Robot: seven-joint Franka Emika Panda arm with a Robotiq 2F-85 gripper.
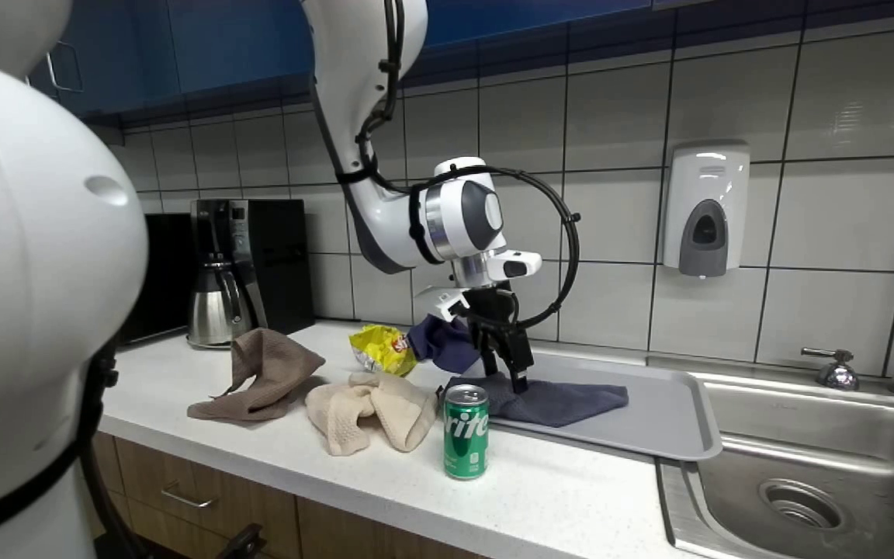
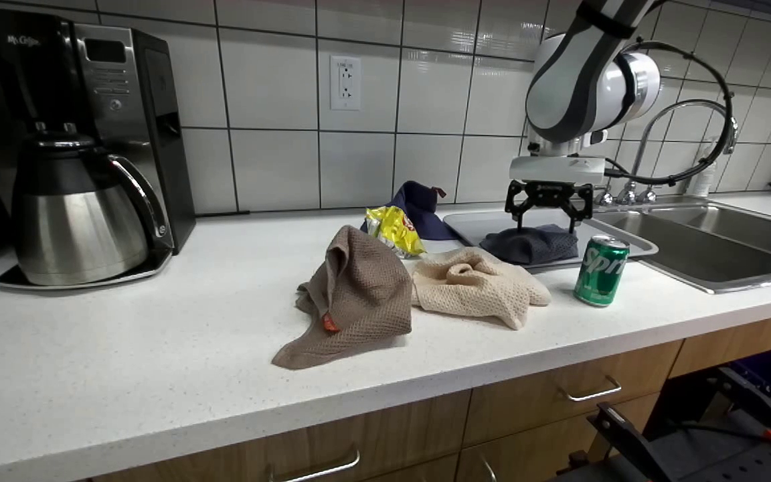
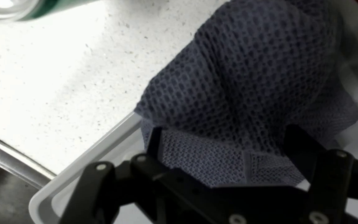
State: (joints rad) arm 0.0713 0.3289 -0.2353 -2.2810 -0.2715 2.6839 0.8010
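At the far left of the speckled white tabletop (image 2: 124, 361) stands a boxy black-and-silver coffee maker (image 2: 164, 134), with a rounded steel carafe (image 2: 81, 227) set in it; well to its right a brown waffle-weave cloth (image 2: 365, 288) is heaped into a peak (a small orange-red tag shows on its side); behind it, in an exterior view, sits a crumpled shiny yellow bag (image 2: 395, 227), just beside a bunched piece of navy fabric (image 2: 419, 207) near the tiled wall (image 2: 265, 167); next comes a rumpled beige waffle-weave cloth (image 2: 472, 281), beside the brown one.

Further right a folded slate-blue textured cloth (image 3: 253, 77) lies on a flat grey rimmed tray (image 1: 664, 411), covering part of the rim; the black two-fingered gripper (image 2: 546, 226) points down right over it, and its fingers (image 3: 154, 143) are spread wide and released, with fabric showing between them in the wrist view; the tips reach down to the cloth (whether they press on it I cannot tell).

An upright green metal Sprite can (image 2: 603, 271) stands just in front of the tray; in an exterior view a white-and-grey soap dispenser (image 1: 707, 178) is fixed to the tiles; at the far right is a stainless-steel sink (image 2: 720, 244), its edge overlapped by the tray's corner.
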